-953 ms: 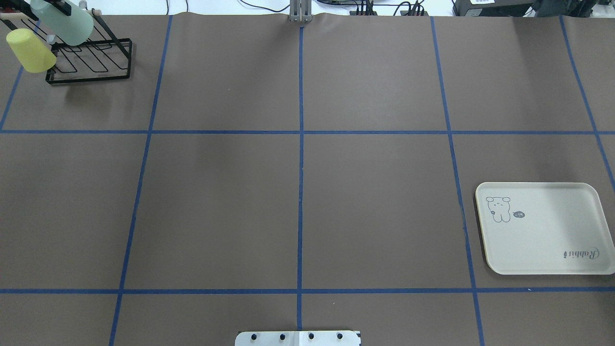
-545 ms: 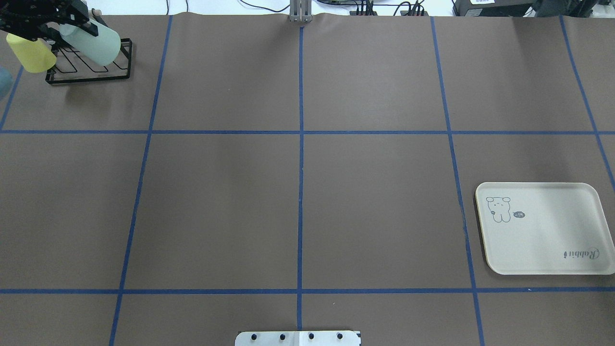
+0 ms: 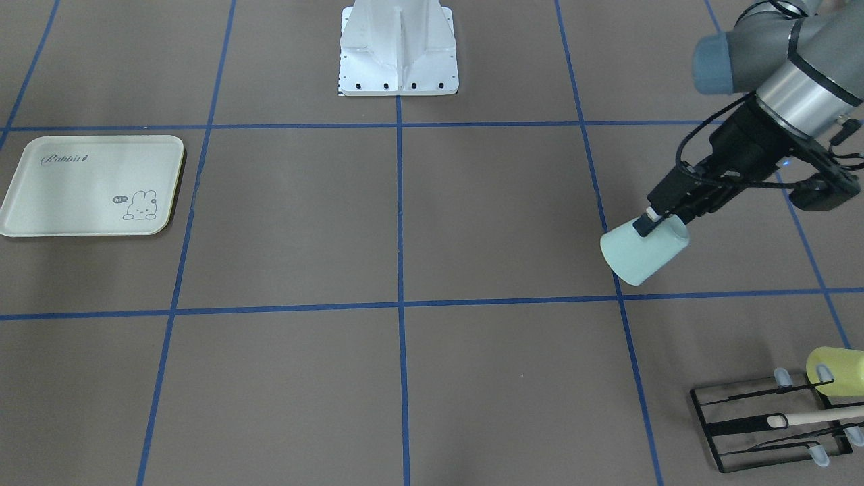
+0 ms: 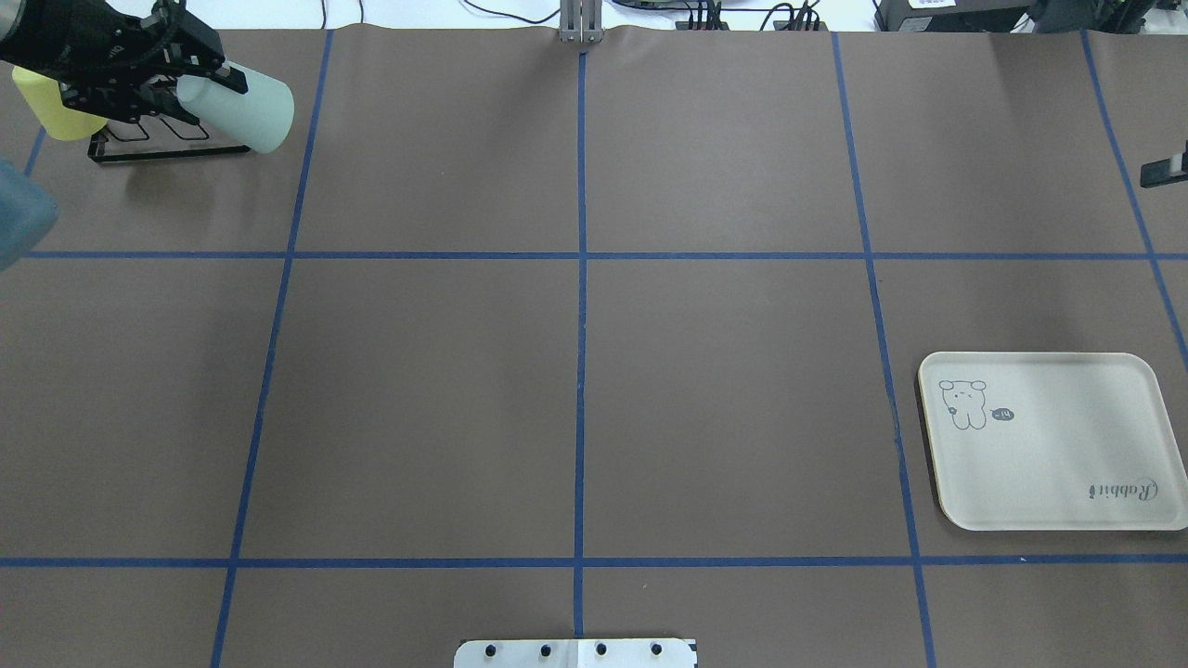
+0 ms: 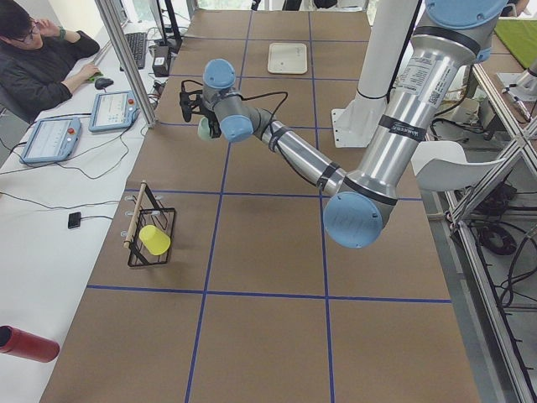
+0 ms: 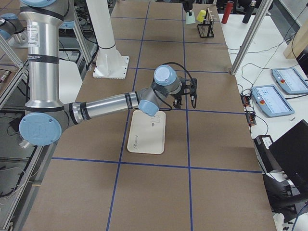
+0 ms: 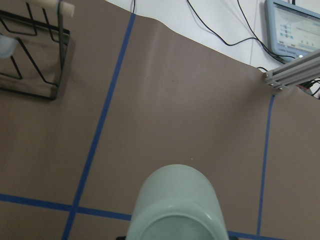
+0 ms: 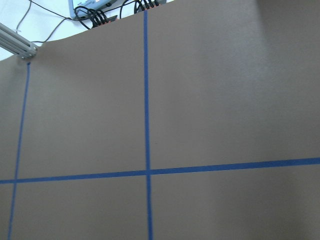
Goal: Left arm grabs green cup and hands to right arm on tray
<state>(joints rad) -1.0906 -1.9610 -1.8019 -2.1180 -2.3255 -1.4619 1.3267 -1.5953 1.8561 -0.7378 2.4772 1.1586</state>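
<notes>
Mint-green smooth plastic cup (image 3: 641, 255) hung tilted in the left gripper (image 3: 652, 221), above the brown table and well apart from the cream rectangular tray (image 3: 40, 202).
The black fingers were clamped on one end of the cup, so its other end pointed free toward the middle of the table; I judge this left room for the second gripper to take it; the black wire rack (image 3: 742, 432) with the yellow plastic cup (image 3: 837, 371) stood near, at the table's corner; the right gripper (image 6: 191, 98) hovered near the tray, on its side away from the robot's base; its jaws were wide apart; the hand-over was not yet begun.
</notes>
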